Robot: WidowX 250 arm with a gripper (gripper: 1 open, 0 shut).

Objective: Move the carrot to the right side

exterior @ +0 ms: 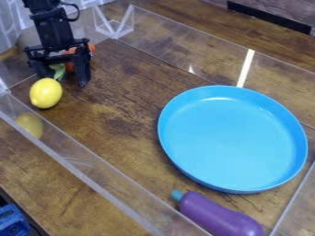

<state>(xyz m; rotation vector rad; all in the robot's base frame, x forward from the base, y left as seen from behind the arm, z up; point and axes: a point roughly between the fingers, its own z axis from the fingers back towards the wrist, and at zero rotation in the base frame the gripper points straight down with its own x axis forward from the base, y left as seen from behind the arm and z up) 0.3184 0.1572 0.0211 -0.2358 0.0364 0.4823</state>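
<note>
My open gripper (62,76) partly hid the orange carrot (84,59) at the upper left, beside the clear wall (113,20). Bare tabletop (135,88) lay between it and the blue plate (233,138).

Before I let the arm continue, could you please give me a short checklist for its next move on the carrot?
Tool open: ok
Tool at the carrot: ok, close beside or over it
Carrot between the fingertips: cannot tell, the tool hides part of it
Lemon out of the tool's way: not ok, it lies right next to it
Eggplant well away from the tool: ok
</note>
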